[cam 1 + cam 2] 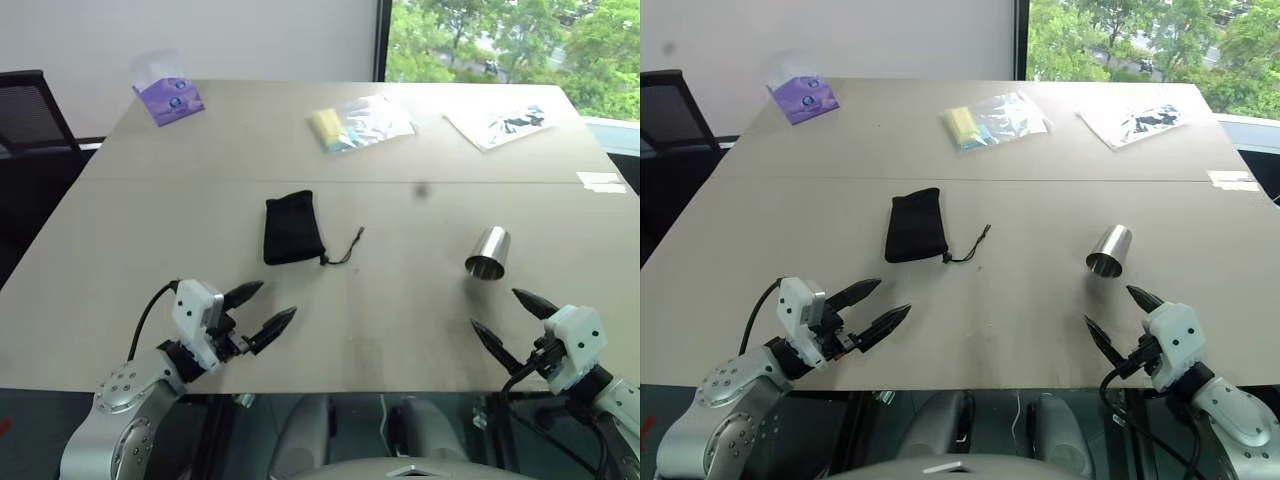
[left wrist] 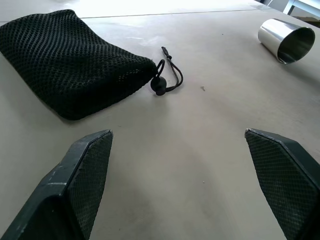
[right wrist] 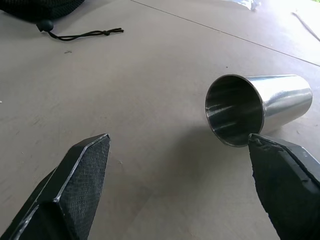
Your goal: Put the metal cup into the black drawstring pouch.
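Pale grey surface under a window, scuffed, bare in the middle. Lying on its side toward the right part of the near edge: metal cup [image 1: 488, 254], mouth turned to the near edge, round wall free to roll. Well apart, nearer the middle: black drawstring pouch [image 1: 292, 228], flat, mouth cinched by the look of it, cord [image 1: 345, 248] trailing toward the cup. Just short of the cup: right claw [image 1: 503, 316], spread wide, grasping nothing. Near the front-left edge: left claw [image 1: 265, 309], likewise released and empty.

Likely trouble: smooth tapered steel squirting out of a pinch or rolling off at a nudge; limp pouch sliding or folding instead of opening; cup rim catching on the closed mouth; cord snagging a fingertip.
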